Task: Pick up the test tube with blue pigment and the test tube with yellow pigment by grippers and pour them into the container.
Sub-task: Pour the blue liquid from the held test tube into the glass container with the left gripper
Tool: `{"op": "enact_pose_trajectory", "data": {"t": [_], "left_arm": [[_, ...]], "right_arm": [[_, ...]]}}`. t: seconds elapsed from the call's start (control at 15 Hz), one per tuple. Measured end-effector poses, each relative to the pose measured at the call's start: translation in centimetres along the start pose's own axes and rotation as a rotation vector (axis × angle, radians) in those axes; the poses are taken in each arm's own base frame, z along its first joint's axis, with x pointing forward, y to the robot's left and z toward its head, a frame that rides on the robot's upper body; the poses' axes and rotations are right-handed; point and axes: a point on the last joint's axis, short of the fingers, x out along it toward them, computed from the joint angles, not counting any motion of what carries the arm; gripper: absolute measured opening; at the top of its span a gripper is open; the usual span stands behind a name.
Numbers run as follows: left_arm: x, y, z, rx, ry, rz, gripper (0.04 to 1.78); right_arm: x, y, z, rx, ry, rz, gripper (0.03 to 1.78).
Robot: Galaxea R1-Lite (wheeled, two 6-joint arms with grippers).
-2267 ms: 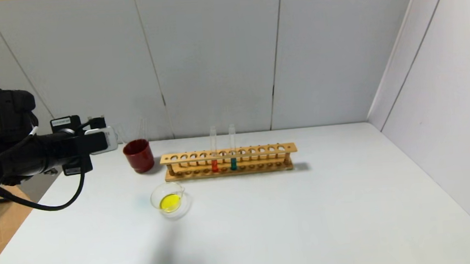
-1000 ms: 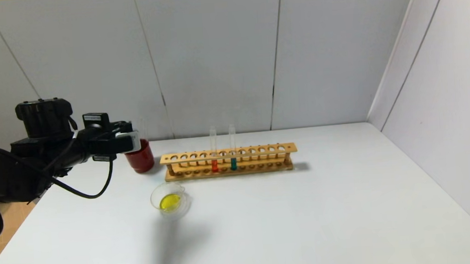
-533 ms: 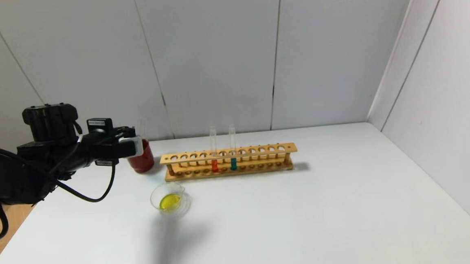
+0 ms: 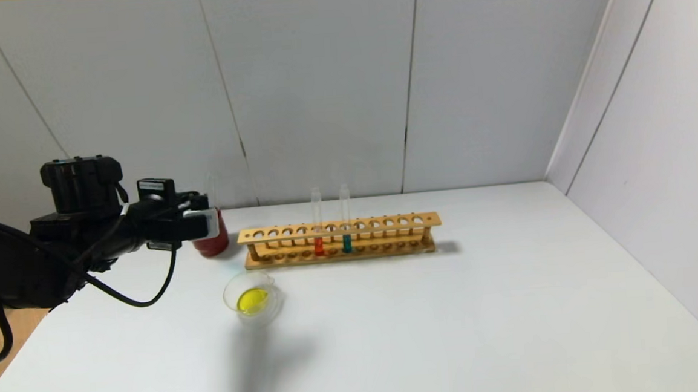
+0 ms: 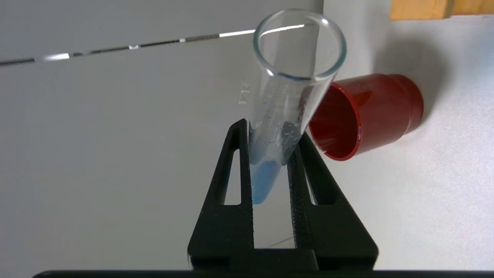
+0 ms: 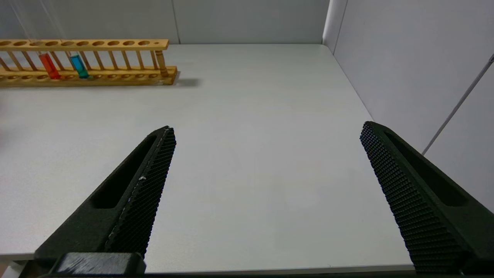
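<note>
One tube in hand, head view: we are holding the test tube with blue pigment (image 4: 210, 189) nearly level in the left gripper (image 4: 208, 223), at the left of the table (image 4: 453, 311), right in front of the red cup (image 4: 214, 243).
Container, head view: the container (image 4: 233, 288) is sitting nearer to us than the cup, apart from the gripper, with yellow liquid in its bottom; we are judging the blue pour as not yet done.
Rack, head view: the wooden rack (image 4: 387, 223) is carrying an orange-red tube (image 4: 318, 245) and a second teal-blue tube (image 4: 346, 243); we are finding no test tube with yellow pigment.
Grip, left wrist view: the left gripper (image 5: 268, 135) is clamping the blue tube (image 5: 285, 96) low down, its fingers (image 5: 235, 162) narrow on the glass, with pale blue liquid pooling between them.
Cup, left wrist view: the red cup (image 5: 382, 108) is lying just behind the tube's open mouth.
Advice: we are aiming to carry the tube level and clear of the cup, bring its mouth over the container's middle, then tip slowly, since the low grip is leaving a long glass lever and the beaker looks light enough to shove.
Right arm, right wrist view: the right gripper (image 6: 266, 131) is hanging idle over the table's near right edge, fingers (image 6: 146, 185) spread wide and empty, the rack (image 6: 115, 43) well apart.
</note>
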Motion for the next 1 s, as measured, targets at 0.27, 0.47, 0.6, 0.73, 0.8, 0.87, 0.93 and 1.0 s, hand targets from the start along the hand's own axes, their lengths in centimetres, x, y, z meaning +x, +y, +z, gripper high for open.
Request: {"op": "enact_pose_trajectory", "data": {"t": [0.27,0.47,0.6,0.73,0.8,0.87,0.93,1.0], "left_arm": [[-0.11,-0.15,0.16,0.074,-0.004,-0.003,0.32],[-0.15,-0.27,0.20,0.094,-0.003,-0.007,0.32],[-0.10,-0.35,0.29,0.099,-0.003,-0.009,0.32],[-0.03,-0.43,0.30,0.099,-0.003,-0.010,0.32],[0.05,-0.40,0.28,0.100,0.002,-0.010,0.32],[0.11,-0.40,0.25,0.100,0.011,-0.010,0.32],[0.15,-0.45,0.23,0.100,0.016,-0.012,0.32],[0.18,-0.53,0.21,0.100,0.017,-0.015,0.32]], "right_arm": [[0.00,0.00,0.00,0.000,0.000,0.000,1.75],[0.00,0.00,0.00,0.000,0.000,0.000,1.75],[0.00,0.00,0.00,0.000,0.000,0.000,1.75],[0.00,0.00,0.00,0.000,0.000,0.000,1.75],[0.00,0.00,0.00,0.000,0.000,0.000,1.75],[0.00,0.00,0.00,0.000,0.000,0.000,1.75],[0.00,0.00,0.00,0.000,0.000,0.000,1.75],[0.00,0.00,0.00,0.000,0.000,0.000,1.75]]}}
